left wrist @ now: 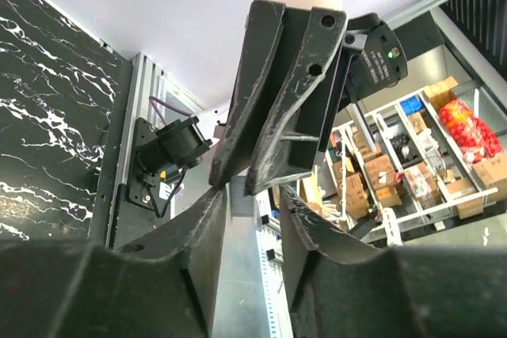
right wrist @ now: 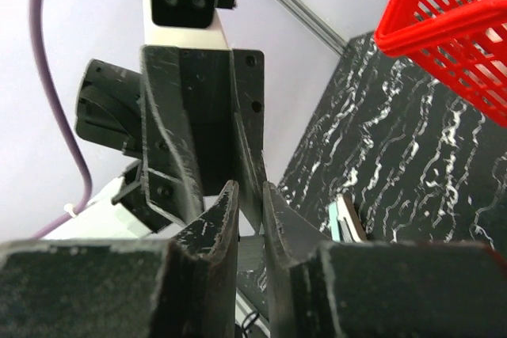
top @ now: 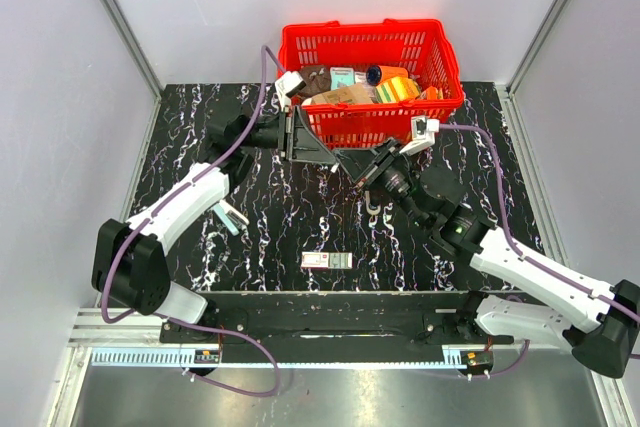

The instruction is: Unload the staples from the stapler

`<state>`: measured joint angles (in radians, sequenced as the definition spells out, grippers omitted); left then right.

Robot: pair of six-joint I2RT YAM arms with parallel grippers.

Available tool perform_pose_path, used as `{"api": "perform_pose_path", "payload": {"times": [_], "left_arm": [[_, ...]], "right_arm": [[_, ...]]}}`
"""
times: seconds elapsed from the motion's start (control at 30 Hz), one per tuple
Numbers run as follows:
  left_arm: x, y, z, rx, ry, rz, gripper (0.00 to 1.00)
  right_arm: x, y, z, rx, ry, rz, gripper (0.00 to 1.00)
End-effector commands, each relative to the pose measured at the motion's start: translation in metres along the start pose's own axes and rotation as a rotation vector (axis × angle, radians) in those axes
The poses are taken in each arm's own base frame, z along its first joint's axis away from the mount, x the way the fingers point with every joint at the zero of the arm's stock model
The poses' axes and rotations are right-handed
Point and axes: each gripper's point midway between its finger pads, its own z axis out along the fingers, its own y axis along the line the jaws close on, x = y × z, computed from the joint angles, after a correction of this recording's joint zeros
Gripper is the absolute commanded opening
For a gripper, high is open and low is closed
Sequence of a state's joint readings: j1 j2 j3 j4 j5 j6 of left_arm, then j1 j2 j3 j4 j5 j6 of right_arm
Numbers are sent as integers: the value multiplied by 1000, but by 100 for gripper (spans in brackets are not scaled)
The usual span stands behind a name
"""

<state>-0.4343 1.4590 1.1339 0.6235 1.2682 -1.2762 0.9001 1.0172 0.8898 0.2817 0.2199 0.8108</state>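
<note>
My two grippers meet tip to tip in the air in front of the red basket (top: 330,127). My left gripper (top: 330,152) is mostly closed, and its wrist view (left wrist: 253,193) shows a narrow gap. My right gripper (top: 348,159) is pinched nearly shut (right wrist: 250,186). A thin grey strip, apparently the staples (left wrist: 238,199), shows between its tips and is barely visible in its own view (right wrist: 252,244). The small white and teal stapler (top: 230,216) lies on the table to the left and also shows in the right wrist view (right wrist: 348,223).
The basket holds several packets and boxes. A flat red-and-white box (top: 328,260) lies near the table's front middle. White walls with metal posts close in the left, right and back sides.
</note>
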Motion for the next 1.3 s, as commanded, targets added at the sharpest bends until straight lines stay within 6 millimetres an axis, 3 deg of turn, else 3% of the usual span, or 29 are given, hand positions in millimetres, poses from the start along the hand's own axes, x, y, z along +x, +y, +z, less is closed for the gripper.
{"api": "perform_pose_path", "payload": {"times": [0.0, 0.13, 0.23, 0.3, 0.43, 0.57, 0.7, 0.83, 1.27], "left_arm": [[-13, -15, -7, -16, -59, 106, 43], [-16, -3, -15, -65, -66, 102, 58], [-22, 13, -27, -138, -72, 138, 61], [-17, 39, -38, -245, -58, 114, 63], [-4, 98, -63, -485, 18, 239, 63], [18, 156, -92, -700, 94, 260, 62], [37, 190, -115, -836, 175, 307, 60], [53, 203, -127, -898, 234, 331, 60], [88, 214, -128, -899, 321, 327, 59]], "right_arm": [[0, -8, -2, 56, 21, -25, 11], [1, -21, -10, 125, 35, -42, 11], [7, -38, -17, 215, 77, -61, 11], [17, -52, -22, 277, 123, -69, 11], [44, -83, -31, 412, 239, -70, 10], [81, -126, -42, 613, 382, -85, 9], [118, -163, -57, 778, 505, -103, 5], [145, -185, -70, 908, 573, -191, 6], [203, -209, -89, 1013, 705, -302, 6]]}}
